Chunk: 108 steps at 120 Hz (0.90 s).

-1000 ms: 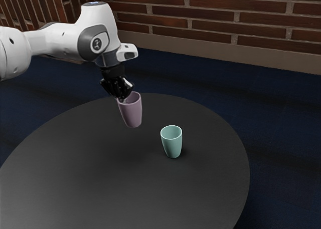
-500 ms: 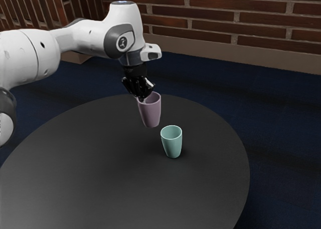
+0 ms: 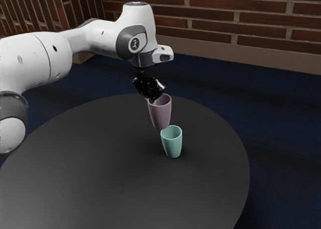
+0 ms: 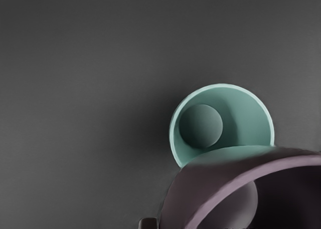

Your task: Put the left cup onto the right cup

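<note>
The gripper (image 3: 154,94) pinches the mauve cup (image 3: 160,115) by its rim, tilted in the air just above the upright teal cup (image 3: 171,142); it looks light, stiff and smooth, so this rim grip could slip.

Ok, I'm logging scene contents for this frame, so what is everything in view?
mauve cup: one, mauve, held in the air, close above the teal cup and toward the exterior view's left of it
teal cup: one, teal, upright on the table, empty
table: one, black, round, under both cups
brick wall: one, red-brown, behind the table
floor: one, dark blue, around the table
arm: one, white, from the exterior view's left
gripper: one, black, shut on the mauve cup's rim
</note>
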Available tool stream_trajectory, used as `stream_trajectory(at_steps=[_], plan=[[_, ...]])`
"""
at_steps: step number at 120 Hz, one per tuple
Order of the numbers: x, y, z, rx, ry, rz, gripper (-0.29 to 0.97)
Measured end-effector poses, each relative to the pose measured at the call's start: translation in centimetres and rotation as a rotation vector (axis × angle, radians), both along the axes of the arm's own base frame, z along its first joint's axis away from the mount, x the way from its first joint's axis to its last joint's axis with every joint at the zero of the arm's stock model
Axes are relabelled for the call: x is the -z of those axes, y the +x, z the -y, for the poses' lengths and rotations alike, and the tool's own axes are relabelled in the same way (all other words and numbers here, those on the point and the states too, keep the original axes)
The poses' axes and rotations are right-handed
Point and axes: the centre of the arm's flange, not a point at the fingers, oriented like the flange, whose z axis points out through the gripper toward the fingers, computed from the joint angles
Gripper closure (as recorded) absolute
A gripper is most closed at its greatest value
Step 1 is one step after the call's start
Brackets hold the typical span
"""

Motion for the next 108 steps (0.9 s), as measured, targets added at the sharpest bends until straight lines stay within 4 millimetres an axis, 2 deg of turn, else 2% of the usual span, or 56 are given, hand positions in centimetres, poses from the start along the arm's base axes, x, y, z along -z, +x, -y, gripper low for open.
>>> stream_trajectory(at_steps=[38, 108], plan=[[1.0, 1.8, 1.4, 0.019, 0.008, 0.003, 0.79], [3.2, 2.9, 2.7, 0.036, 0.013, -0.022, 0.79]])
